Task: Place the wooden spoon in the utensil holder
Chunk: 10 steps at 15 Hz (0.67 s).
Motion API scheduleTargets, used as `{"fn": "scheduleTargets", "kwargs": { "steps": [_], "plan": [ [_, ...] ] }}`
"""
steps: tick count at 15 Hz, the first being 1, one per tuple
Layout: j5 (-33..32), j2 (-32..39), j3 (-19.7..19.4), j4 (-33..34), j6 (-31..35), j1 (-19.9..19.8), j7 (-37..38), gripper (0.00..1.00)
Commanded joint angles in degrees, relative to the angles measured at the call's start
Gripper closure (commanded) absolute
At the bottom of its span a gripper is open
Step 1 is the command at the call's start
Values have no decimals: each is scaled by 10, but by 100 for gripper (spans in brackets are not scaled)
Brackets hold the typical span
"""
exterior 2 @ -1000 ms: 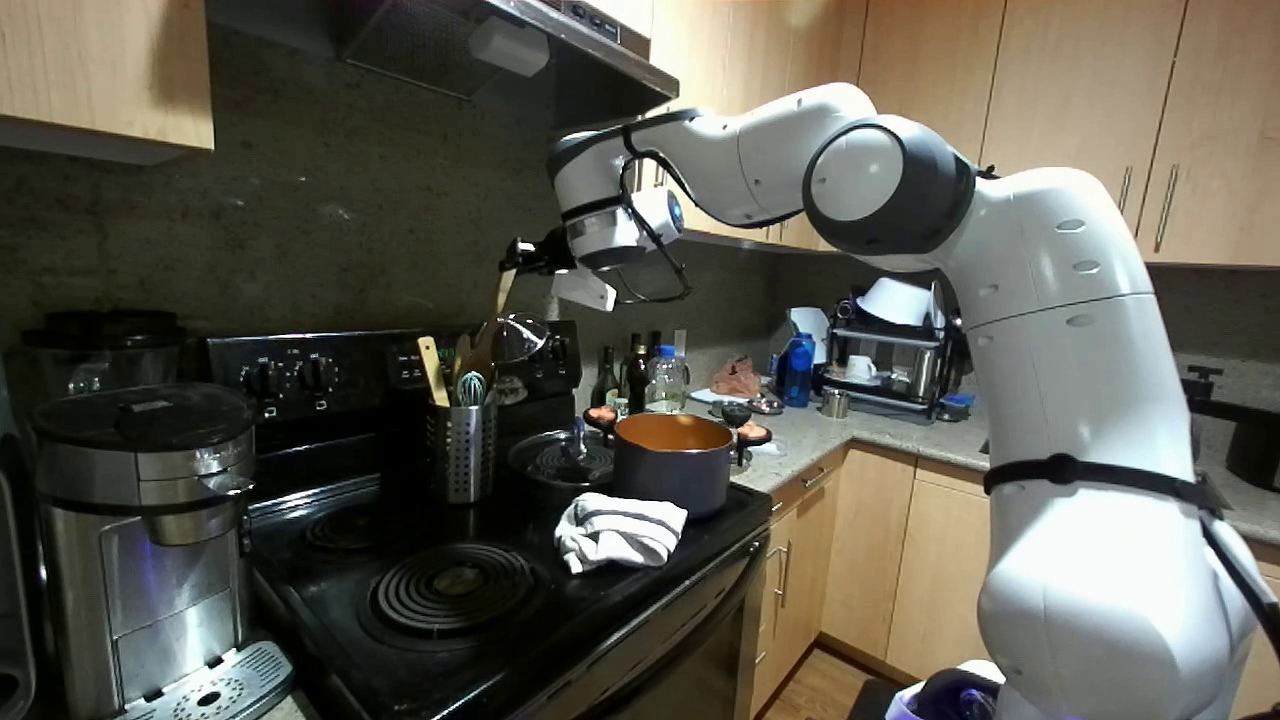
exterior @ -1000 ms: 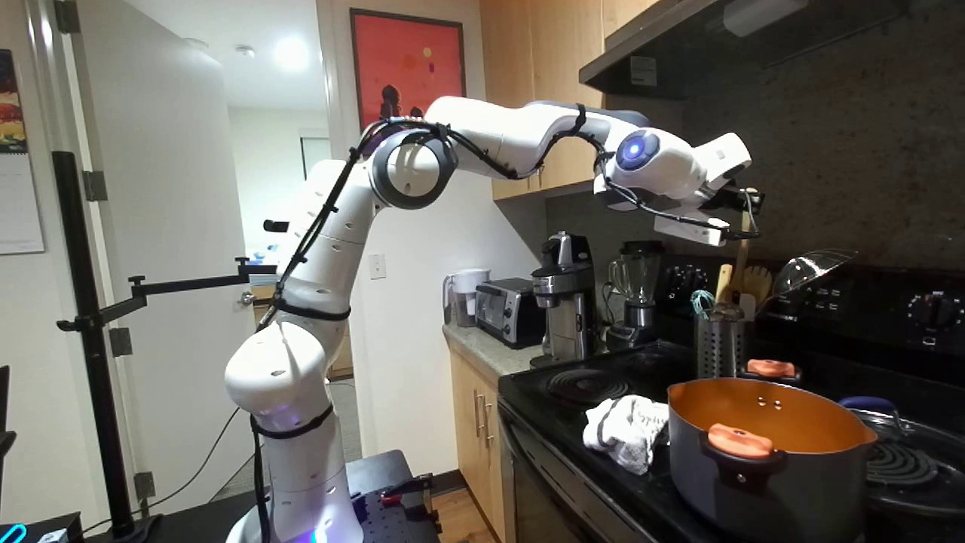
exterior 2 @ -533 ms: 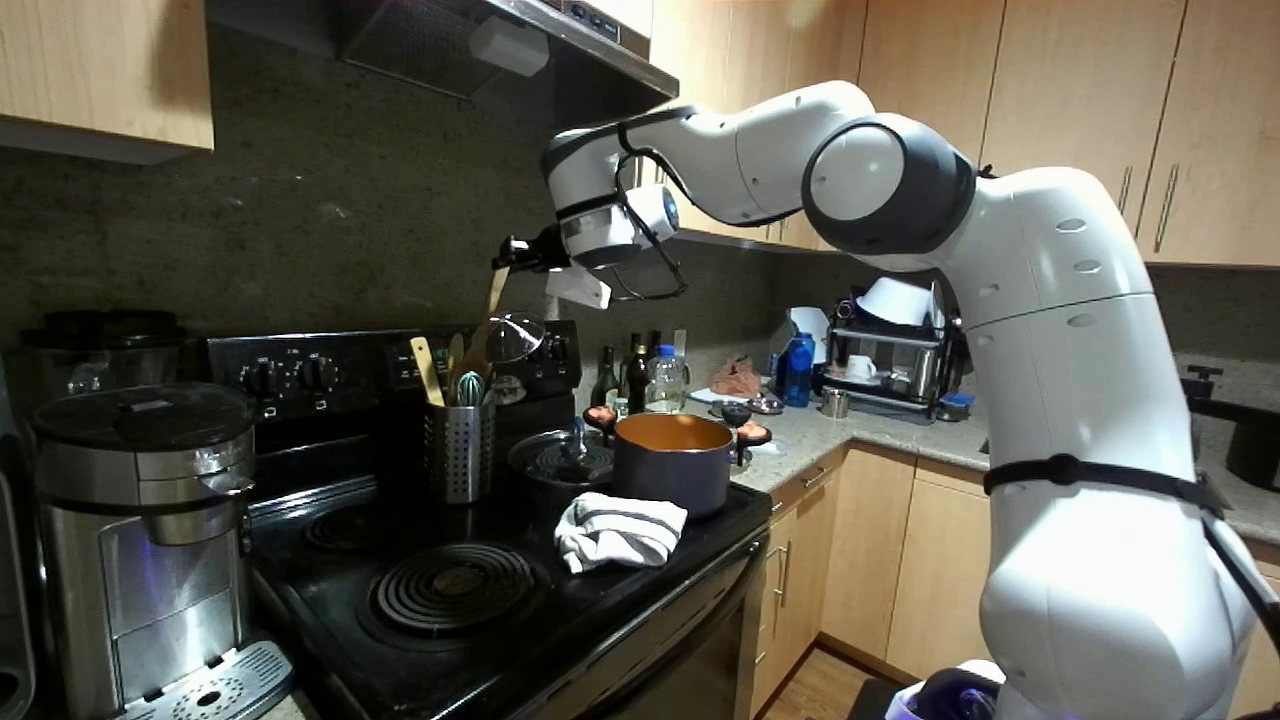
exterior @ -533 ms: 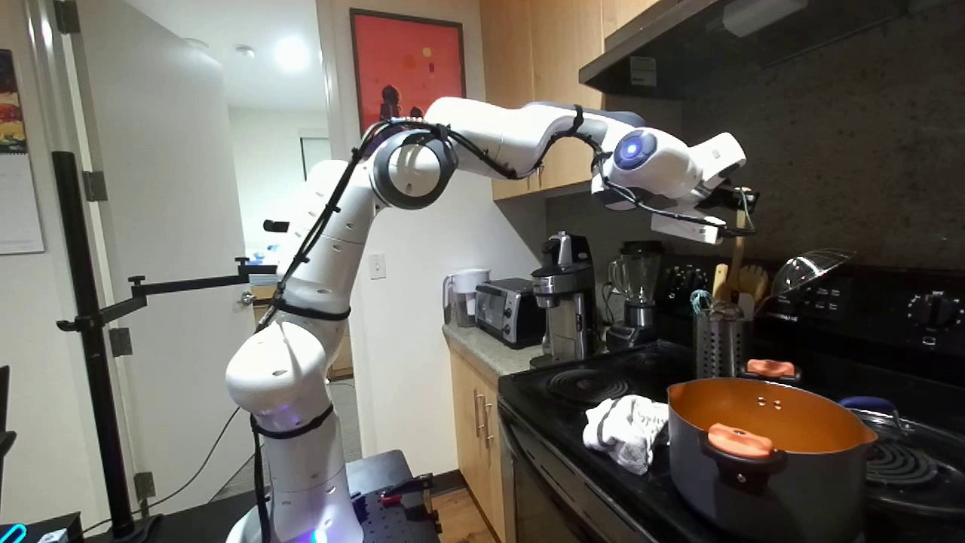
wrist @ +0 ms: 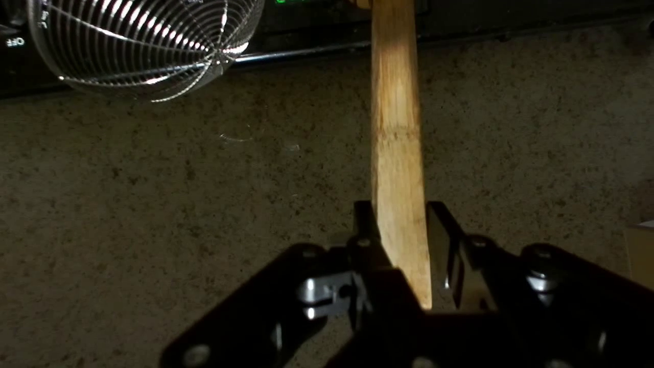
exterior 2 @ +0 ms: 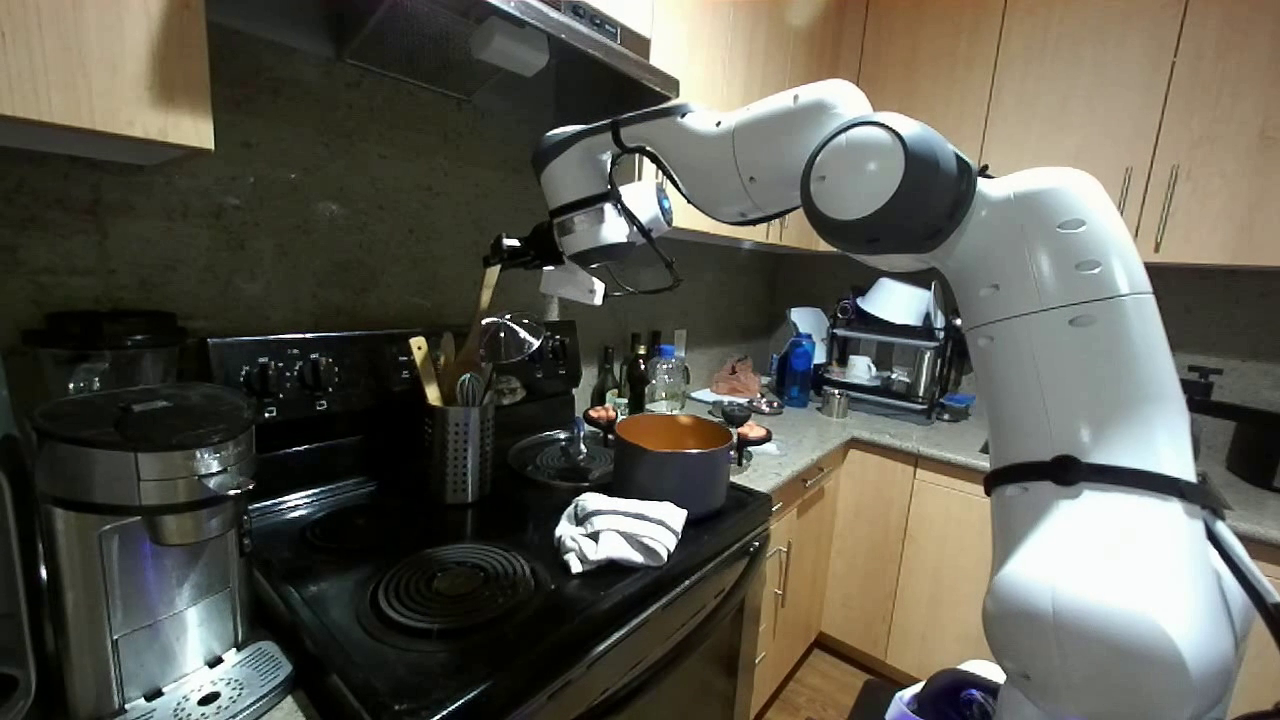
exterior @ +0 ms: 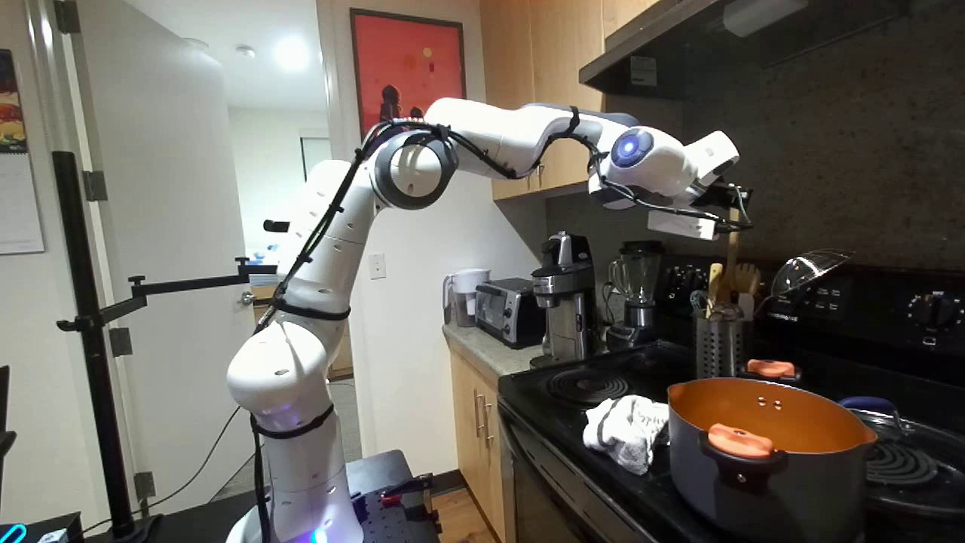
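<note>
The tool [wrist: 401, 220] is clamped on the wooden spoon [wrist: 396, 102], and the wrist view makes that pretty clear: one fingertip on each side of the handle near its top, with the very end poking back between the fingers. In both exterior views the spoon is handle up right at the utensil holder [exterior 2: 460, 455], which is the perforated metal can at the back of the black stove [exterior 2: 560, 610]. The spoon's lower end gets lost in the bunch of stuff sticking out of there, so I honestly can't tell how far in it sits or whether it's past the rim. Same can also has a whisk [exterior 2: 470, 388], a pale wooden handle [exterior 2: 426, 370] tilted off to one side, and a shiny wire strainer [wrist: 148, 46] leaning out the opposite way. Also on the stove: a big dark grey pot [exterior: 814, 498], orange inside with orangey grips [exterior: 741, 441], near the holder but apart from it, plus a scrunched-up white towel [exterior 2: 620, 530] just beside the pot. The bench [exterior: 497, 358] next to the stove has a coffee maker [exterior: 562, 302], a blender [exterior: 637, 290], a toaster oven [exterior: 509, 313] and a pitcher [exterior: 467, 294] on it. Past the stove on the opposite side, in an exterior view, you get a few bottles [exterior 2: 637, 380] and a dish rack [exterior 2: 890, 337] with a white bowl [exterior 2: 897, 300] up top.
</note>
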Motion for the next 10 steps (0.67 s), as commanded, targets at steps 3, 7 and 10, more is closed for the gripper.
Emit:
{"fn": "scheduleTargets", "kwargs": {
  "steps": [3,7,10],
  "plan": [
    [-16,3,-3,-25,6,5,-6,93],
    [-18,-3,-1,-19,2,3,-10,93],
    [-19,-5,-1,-18,2,2,-10,93]
  ]
}}
